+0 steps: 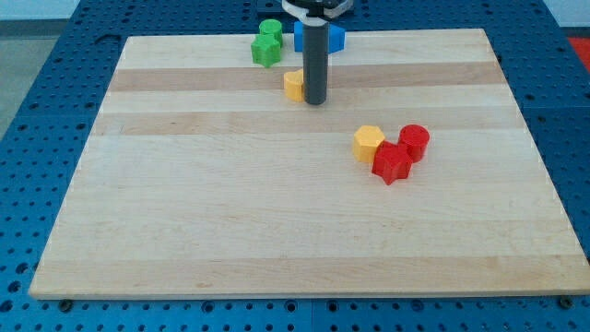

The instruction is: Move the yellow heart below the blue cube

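My tip rests on the board near the view's top centre. A small yellow block, the yellow heart as far as I can tell, sits right against the rod's left side, partly hidden by it. A blue block, partly hidden behind the rod, lies at the board's top edge, just above my tip. The yellow block is below and slightly left of the blue one.
Two green blocks sit together at the top edge, left of the blue block. A yellow hexagonal block, a red star-like block and a red cylinder cluster right of centre. The wooden board lies on a blue pegboard.
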